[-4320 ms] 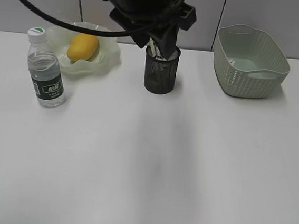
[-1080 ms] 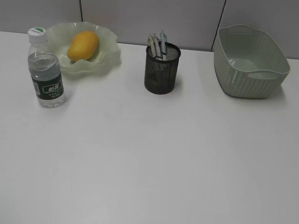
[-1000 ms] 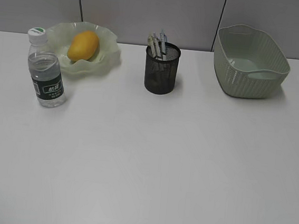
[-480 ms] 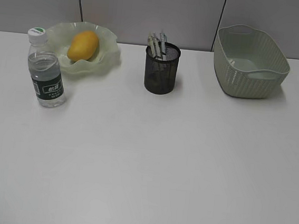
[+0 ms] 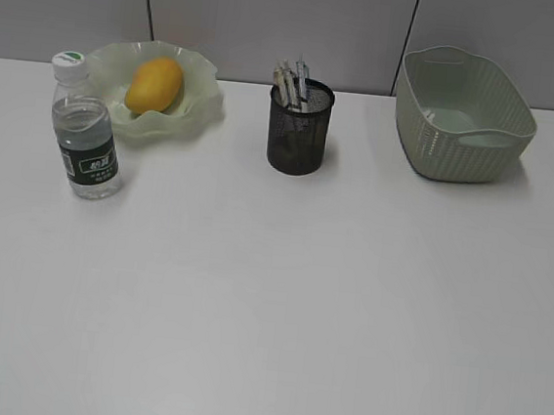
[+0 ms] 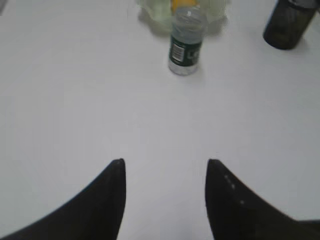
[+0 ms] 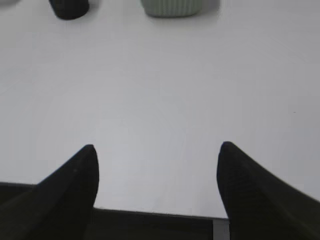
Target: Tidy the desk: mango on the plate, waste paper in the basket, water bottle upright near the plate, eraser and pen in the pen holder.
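The yellow-orange mango (image 5: 154, 86) lies in the wavy-rimmed green plate (image 5: 205, 88) at the back left. Beside it the water bottle (image 5: 83, 130) (image 6: 186, 41) stands upright. The black mesh pen holder (image 5: 299, 131) (image 6: 289, 25) holds several pens (image 5: 291, 79); the eraser is not visible. The green woven basket (image 5: 463, 113) (image 7: 172, 7) stands at the back right; no waste paper shows. Neither arm appears in the exterior view. My left gripper (image 6: 165, 162) is open over bare desk (image 5: 277, 306), well short of the bottle. My right gripper (image 7: 157, 147) is wide open above the desk's front edge.
A grey panelled wall (image 5: 275, 21) runs behind the desk. The desk's front edge (image 7: 150, 212) shows in the right wrist view just below the gripper. The plate, pen holder and basket stand in a row along the back.
A dark arm that hung over the pen holder several seconds ago has left the exterior view. Over the last second nothing on the desk has moved.
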{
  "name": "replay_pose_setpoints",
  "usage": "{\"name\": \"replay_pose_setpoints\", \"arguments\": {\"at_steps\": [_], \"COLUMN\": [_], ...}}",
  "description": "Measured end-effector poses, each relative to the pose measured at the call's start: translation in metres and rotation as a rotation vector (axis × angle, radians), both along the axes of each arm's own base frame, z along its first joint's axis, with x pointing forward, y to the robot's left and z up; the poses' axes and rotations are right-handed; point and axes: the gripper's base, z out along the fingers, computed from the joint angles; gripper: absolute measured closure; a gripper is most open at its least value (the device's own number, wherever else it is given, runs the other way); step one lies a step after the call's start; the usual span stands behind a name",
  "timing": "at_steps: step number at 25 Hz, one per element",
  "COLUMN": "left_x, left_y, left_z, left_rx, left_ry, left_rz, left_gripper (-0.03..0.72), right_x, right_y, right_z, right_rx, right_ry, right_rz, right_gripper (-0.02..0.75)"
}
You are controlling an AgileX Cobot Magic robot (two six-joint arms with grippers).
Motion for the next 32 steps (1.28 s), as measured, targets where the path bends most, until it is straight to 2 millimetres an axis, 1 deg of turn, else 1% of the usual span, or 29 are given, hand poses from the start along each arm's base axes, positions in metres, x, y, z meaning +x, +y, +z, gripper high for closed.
{"name": "replay_pose_setpoints", "arguments": {"at_steps": [4,7,12,28,32], "left_x": [-0.0101,-0.0122,-0.0124,-0.0123,-0.0123], "left_y": [0.0010,0.0008,0.0008,0.0008,0.0008], "left_z": [-0.0002,-0.0006,-0.0009,-0.0011,-0.0011], "left_rx": [-0.008,-0.009,-0.009,-0.009,-0.009], "left_ry": [-0.056,-0.066,-0.067,-0.067,-0.067], "left_rz": [0.127,0.166,0.168,0.168,0.168], "left_gripper": [0.295,0.295,0.312,0.429,0.447], "right_x": [-0.0101,-0.0113,-0.0118,-0.0118,-0.0118], "right_y": [-0.0007,-0.0007,-0.0007,-0.0007,-0.0007], "right_z": [0.0000,-0.0003,-0.0003,-0.0004,-0.0004], "right_rx": [0.004,0.004,0.004,0.004,0.004], "right_ry": [-0.065,-0.073,-0.076,-0.076,-0.076], "right_rz": [-0.061,-0.076,-0.077,-0.078,-0.078], "right_gripper": [0.157,0.157,0.157,0.157,0.157]}}
